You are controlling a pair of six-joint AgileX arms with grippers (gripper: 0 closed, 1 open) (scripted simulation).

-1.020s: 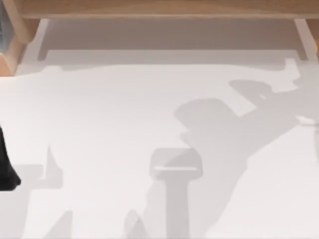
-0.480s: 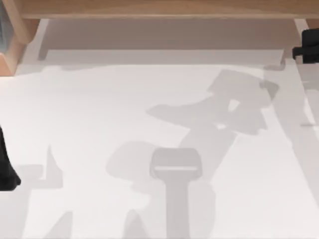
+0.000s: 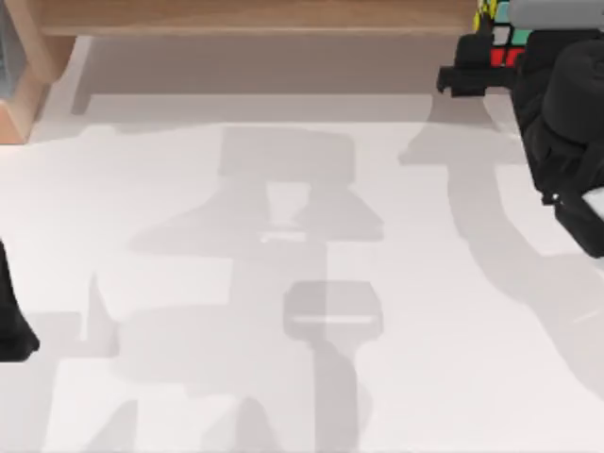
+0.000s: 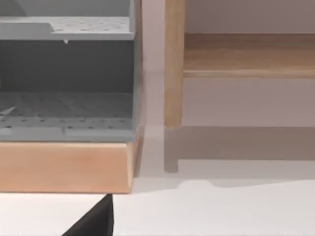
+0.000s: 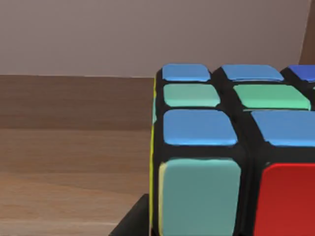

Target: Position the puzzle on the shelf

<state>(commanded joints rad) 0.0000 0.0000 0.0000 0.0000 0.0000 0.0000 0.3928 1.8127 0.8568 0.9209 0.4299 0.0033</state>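
Puzzle (image 3: 502, 38): small cube, black frame with coloured square stickers; yellow, pale teal and red faces show in the top view at the far right of the scene. In the right wrist view the puzzle (image 5: 231, 157) shows rows of blue, green, teal and red stickers, with a thin yellow edge along one side. Being a cube, it has no long axis; its faces sit roughly square to the board's front edge. It lies at the right end of the shelf, over or on the board; whether it rests on the wood or is slightly above it cannot be told.

Shelf (image 3: 245, 17): long light-brown wooden board across the far edge of the surface, with wooden side supports. Wood grain of the shelf (image 5: 74, 162) runs beside the cube in the right wrist view.

Right hand (image 3: 486, 68): black, reaching in from the right side toward the shelf, with the bulky arm trailing back toward the near right. It appears closed around the puzzle, a dark finger (image 5: 130, 223) showing at the cube's lower edge.

Left arm (image 3: 11, 311): parked at the left edge of the surface; how its hand is set cannot be told.

Surface (image 3: 283, 377): white, crossed by grey shadows.

Grey cabinet (image 4: 66, 73): perforated shelves on a wooden base, just beside the shelf's left support.
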